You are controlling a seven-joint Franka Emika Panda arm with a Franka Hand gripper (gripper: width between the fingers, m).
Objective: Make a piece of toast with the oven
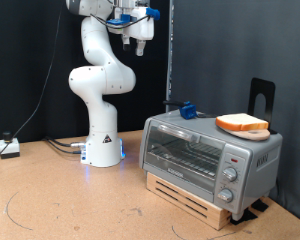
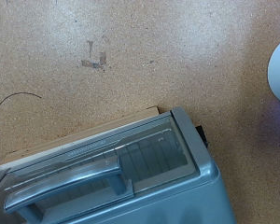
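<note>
We see the gripper (image 1: 140,40) high above the oven (image 1: 210,155), open. The piece of toast (image 1: 242,124) lies flat on the oven's roof, its long axis apparently running left-right. The wrist view cuts off the oven's closed door (image 2: 103,168).

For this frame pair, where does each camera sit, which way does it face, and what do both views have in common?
Exterior view: off the arm, low and to the side, facing the arm's white base, the raised gripper, and the oven, door shut, with the piece of toast on its roof.
Wrist view: on the hand, high up, looking down at the table top and the oven; no fingers show, only a white part at one edge.
Shared: the oven and the table top.
</note>
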